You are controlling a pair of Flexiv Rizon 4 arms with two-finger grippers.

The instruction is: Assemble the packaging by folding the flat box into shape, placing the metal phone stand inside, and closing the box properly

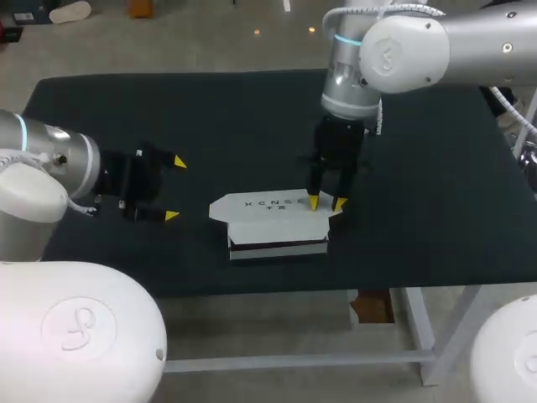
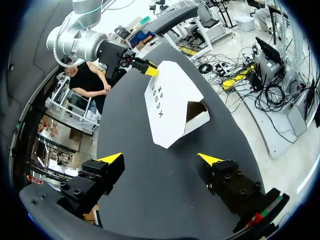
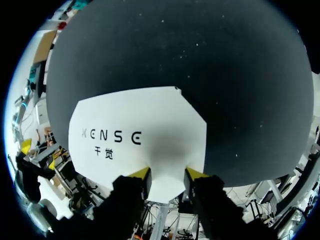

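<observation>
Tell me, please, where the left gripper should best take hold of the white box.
Probably its left end, from the left: the white box lies lengthwise toward the open left gripper, which could straddle its long walls; the right gripper occupies the right end.

One piece of print is picked out, on the white box (image 1: 277, 220) set near the table's (image 1: 101, 101) front edge, about midway along it. The print (image 3: 111, 140) is carried on the box's top panel: a single row of widely spaced black capital letters, with two smaller black characters centred beneath. From the left wrist it is seen turned sideways along the panel; from the right wrist it is shown largest and sharpest. A round embossed emblem (image 1: 388, 57) is borne on the right arm (image 1: 470, 38).
</observation>
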